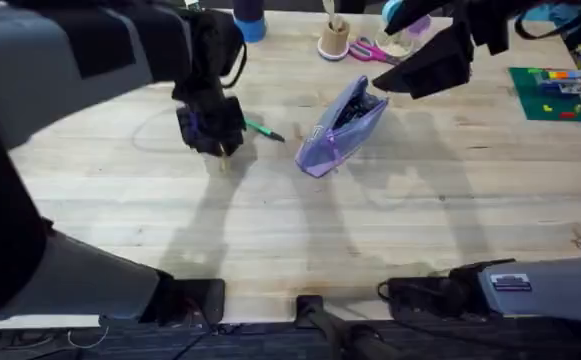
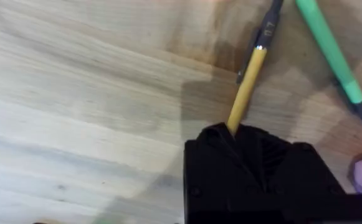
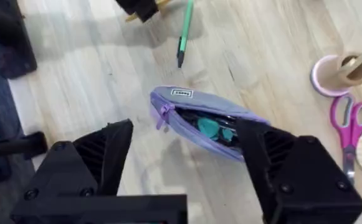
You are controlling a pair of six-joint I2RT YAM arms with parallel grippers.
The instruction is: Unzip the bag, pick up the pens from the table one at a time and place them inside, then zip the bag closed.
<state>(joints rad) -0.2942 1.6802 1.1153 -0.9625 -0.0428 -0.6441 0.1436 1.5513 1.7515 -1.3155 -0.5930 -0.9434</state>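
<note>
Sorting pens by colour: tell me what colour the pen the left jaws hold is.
Yellow pen, clearest in the left wrist view.

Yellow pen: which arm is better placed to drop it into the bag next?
Left. The left hand is shut on the yellow pen beside the green pen. The right hand hangs open above the unzipped bag, holding nothing.
</note>
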